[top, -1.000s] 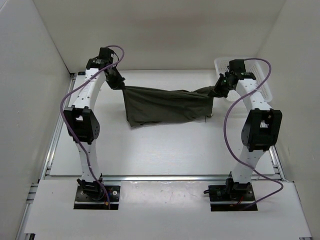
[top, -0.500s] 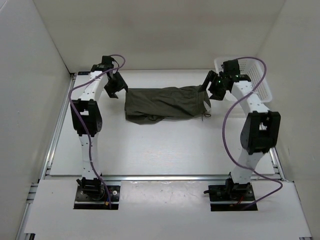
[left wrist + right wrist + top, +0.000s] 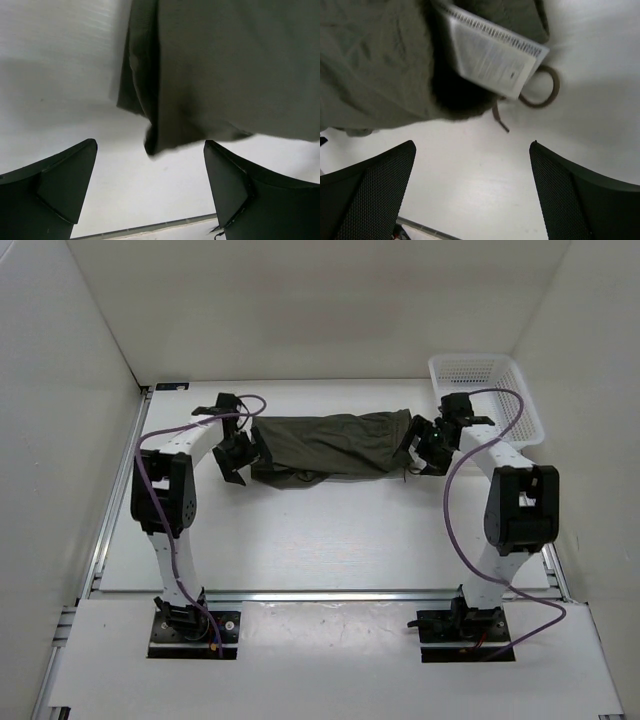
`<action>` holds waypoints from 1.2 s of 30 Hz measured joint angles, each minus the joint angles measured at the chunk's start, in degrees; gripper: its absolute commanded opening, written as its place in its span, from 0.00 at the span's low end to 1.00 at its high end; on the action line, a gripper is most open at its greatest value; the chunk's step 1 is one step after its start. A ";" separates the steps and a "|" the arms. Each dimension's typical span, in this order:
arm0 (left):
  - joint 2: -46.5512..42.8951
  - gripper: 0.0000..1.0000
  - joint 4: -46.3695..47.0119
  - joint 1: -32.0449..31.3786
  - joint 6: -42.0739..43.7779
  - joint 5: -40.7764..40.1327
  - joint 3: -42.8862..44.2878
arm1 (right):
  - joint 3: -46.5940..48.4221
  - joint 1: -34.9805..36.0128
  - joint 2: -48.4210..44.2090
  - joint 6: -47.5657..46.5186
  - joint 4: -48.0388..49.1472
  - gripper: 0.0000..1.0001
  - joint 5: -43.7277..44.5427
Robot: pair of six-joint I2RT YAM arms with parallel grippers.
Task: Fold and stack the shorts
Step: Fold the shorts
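Here, soft olive shorts [image 3: 330, 445], rumpled oblong, perhaps folded, left pincer [image 3: 150, 143] and right pincer [image 3: 473, 144] spread wide.

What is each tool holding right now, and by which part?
Nothing is held. The left tool and the right tool are both open, and the shorts lie on the table ahead of their fingers.

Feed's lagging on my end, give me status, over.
Left gripper open, right gripper open, one at each end. Shorts lying folded on table, held by neither. Basket off right, no obstruction.
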 measured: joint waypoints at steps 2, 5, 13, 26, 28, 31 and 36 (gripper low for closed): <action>2.51 0.99 0.48 -0.28 -0.07 0.04 -0.39 | 1.75 0.02 3.37 -0.13 0.33 0.99 0.09; 4.72 0.99 1.49 -0.20 -0.22 0.02 -0.28 | 4.33 0.02 7.82 -0.11 0.81 0.99 0.13; 6.27 0.73 3.39 -0.07 0.00 0.44 -0.44 | 9.03 0.09 13.55 0.17 2.12 0.73 1.88; 5.99 0.11 4.55 0.31 -0.59 -0.70 -2.05 | 9.44 1.33 14.86 1.62 5.79 0.00 3.15; 5.88 0.11 4.52 1.25 -0.61 -1.18 -2.05 | 9.42 1.49 14.75 1.60 5.75 0.00 3.10; 4.72 0.11 4.44 3.65 -0.48 -1.66 -2.32 | 8.76 1.68 13.55 1.46 5.57 0.00 2.60; -2.62 0.11 4.15 8.17 0.13 -2.10 -5.66 | 4.63 2.38 7.08 1.33 4.48 0.00 -0.02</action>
